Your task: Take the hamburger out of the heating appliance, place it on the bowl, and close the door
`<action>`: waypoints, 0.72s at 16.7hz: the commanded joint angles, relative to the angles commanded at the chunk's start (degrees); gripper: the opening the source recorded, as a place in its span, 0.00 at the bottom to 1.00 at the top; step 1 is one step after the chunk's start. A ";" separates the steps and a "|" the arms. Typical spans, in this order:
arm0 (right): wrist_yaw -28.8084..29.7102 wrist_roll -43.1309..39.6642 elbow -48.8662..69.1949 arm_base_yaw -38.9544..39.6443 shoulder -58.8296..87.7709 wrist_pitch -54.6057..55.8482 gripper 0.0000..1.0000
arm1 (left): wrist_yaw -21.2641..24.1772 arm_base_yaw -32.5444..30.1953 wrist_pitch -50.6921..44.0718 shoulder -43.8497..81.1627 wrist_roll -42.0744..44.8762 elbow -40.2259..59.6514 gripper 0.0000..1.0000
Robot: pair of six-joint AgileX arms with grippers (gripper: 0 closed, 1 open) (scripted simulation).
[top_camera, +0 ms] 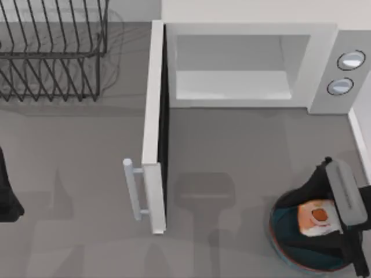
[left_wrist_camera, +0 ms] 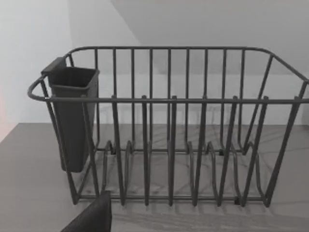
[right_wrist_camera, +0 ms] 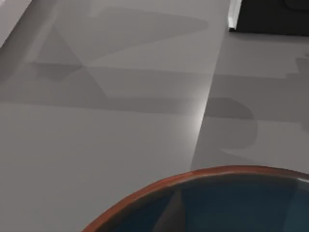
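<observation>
Right tool (top_camera: 322, 219): I've got it over the bowl at the bench's right near corner, fingers clamped on the hamburger.
Hamburger (top_camera: 317, 218): tan-orange bun with the red-orange spot facing up, sitting in my grip above the bowl's inside; whether it touches the bowl floor I cannot tell.
Bowl (top_camera: 279, 223): dark teal with a thin reddish-brown rim, on the bench (top_camera: 243, 150) well in front of the microwave's knob panel; my right arm covers much of it from above. The right wrist view catches its rim (right_wrist_camera: 203, 175) arcing over bare grey bench.
Heating appliance (top_camera: 322, 63): white microwave at the back, pale grey cavity open to view, two round silvery-blue knobs (top_camera: 351, 59) on its right panel.
Door (top_camera: 153, 121): swung wide open, standing edge-on and pointing out toward the front of the bench, pale bar handle (top_camera: 132, 188) on its left face.
Left arm (top_camera: 7, 191): parked at the far left edge of the bench; I cannot tell how its tool stands.
Dish rack (left_wrist_camera: 169, 125): black wire rack at back left, with a dark cup (left_wrist_camera: 72, 116) hung on one end, seen straight ahead from the left wrist.
</observation>
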 joint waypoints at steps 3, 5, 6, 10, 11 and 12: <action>0.24 0.04 1.90 -1.04 -2.45 -7.62 1.00 | 0.00 0.00 0.00 0.00 0.00 0.00 1.00; 2.26 2.26 0.82 -1.24 -5.18 -7.17 1.00 | 0.00 0.00 0.00 0.00 0.00 0.00 1.00; 3.84 4.17 -0.01 -1.39 -7.42 -6.84 1.00 | 0.00 0.00 0.00 0.00 0.00 0.00 1.00; 13.41 16.58 -4.92 -2.27 -22.33 -4.83 1.00 | 0.00 0.00 0.00 0.00 0.00 0.00 1.00; 16.44 20.48 -6.49 -2.55 -27.52 -4.19 1.00 | 0.00 0.00 0.00 0.00 0.00 0.00 1.00; 19.69 24.57 -8.18 -2.86 -33.22 -3.51 1.00 | 0.00 0.00 0.00 0.00 0.00 0.00 1.00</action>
